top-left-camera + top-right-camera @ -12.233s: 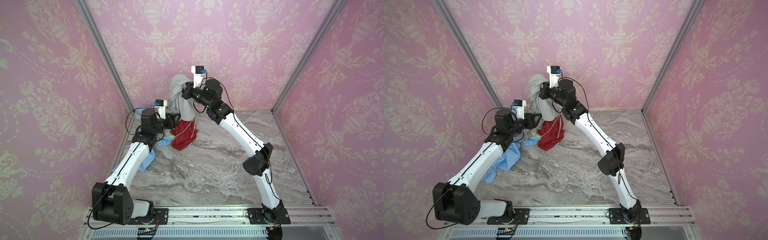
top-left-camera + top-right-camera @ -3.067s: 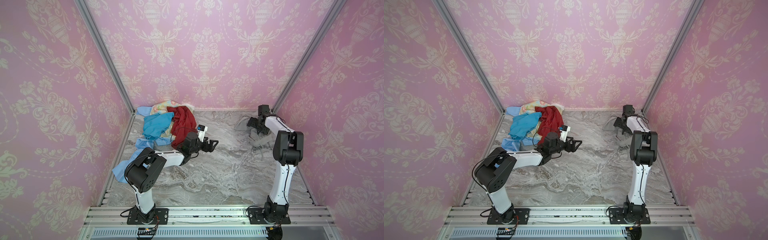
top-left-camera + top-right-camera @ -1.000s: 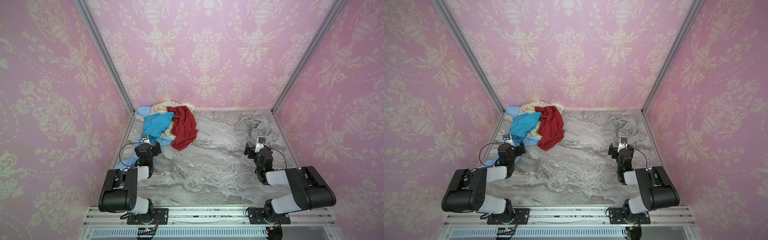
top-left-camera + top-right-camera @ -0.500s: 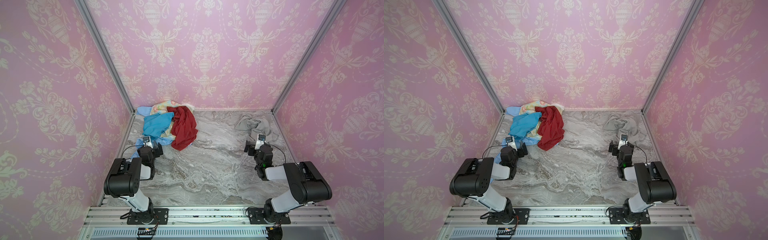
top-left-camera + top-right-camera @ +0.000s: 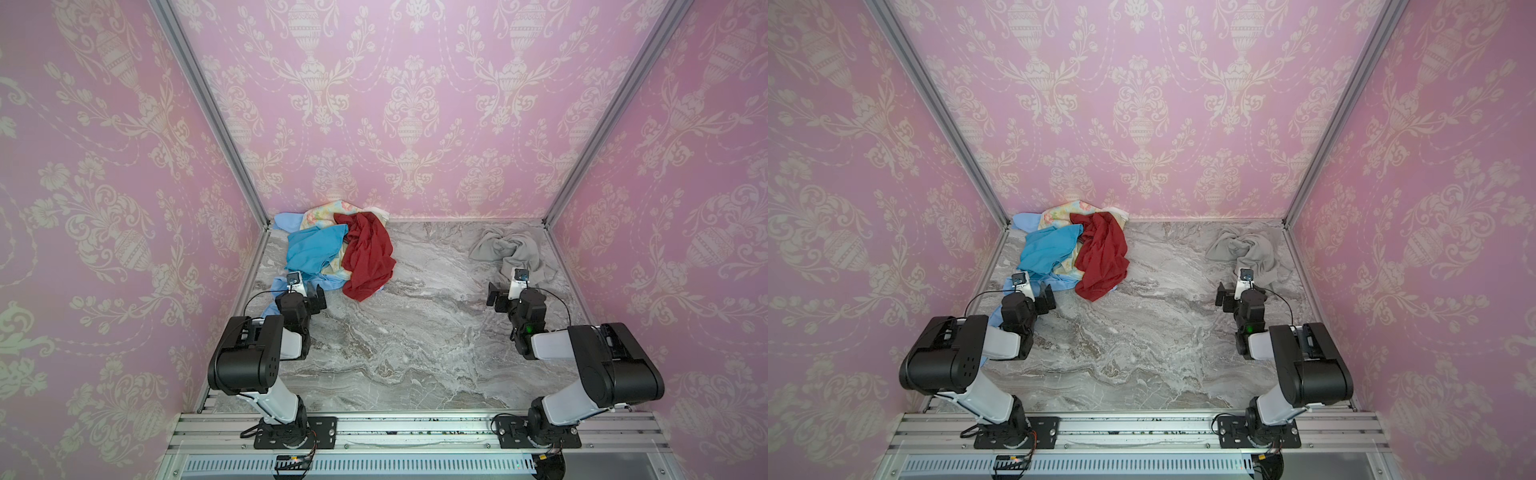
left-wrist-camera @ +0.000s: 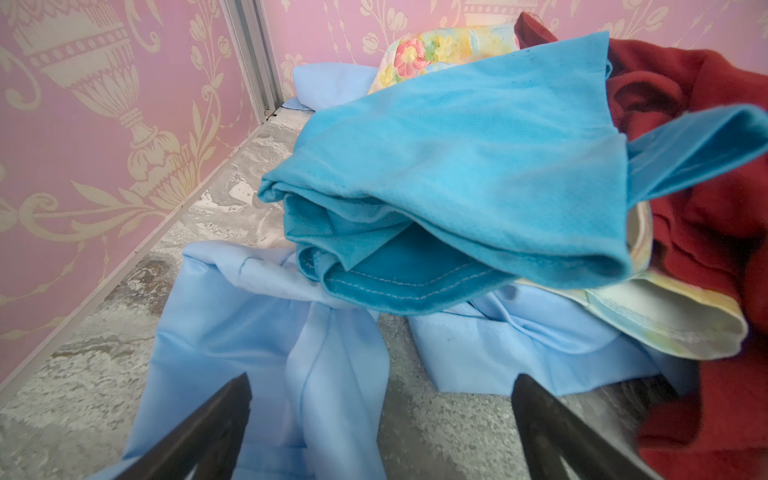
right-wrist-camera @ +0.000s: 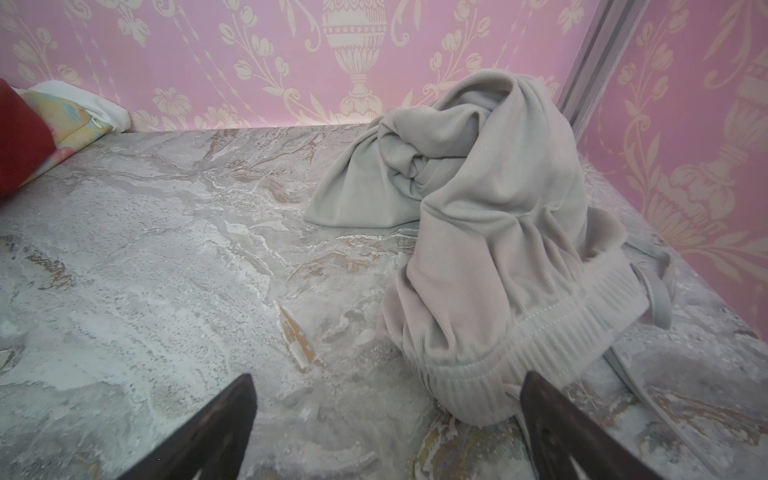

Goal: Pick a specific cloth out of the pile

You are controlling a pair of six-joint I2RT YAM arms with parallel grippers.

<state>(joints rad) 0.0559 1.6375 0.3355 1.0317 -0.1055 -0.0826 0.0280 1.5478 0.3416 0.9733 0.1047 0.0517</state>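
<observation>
In both top views the cloth [image 5: 509,249], plain light grey, lies crumpled on the marble table [image 5: 415,332] in the far right corner, well apart from the pile [image 5: 336,253] in the far left corner. The left gripper [image 5: 309,291] sits beside the pile's near edge, and the right gripper [image 5: 508,293] is near the cloth.

In the left wrist view the jaws stand wide apart and empty over a pale blue cloth [image 6: 257,332].

In the right wrist view the jaws gape wide and hold nothing, with the cloth's ribbed hem just ahead of them.
</observation>
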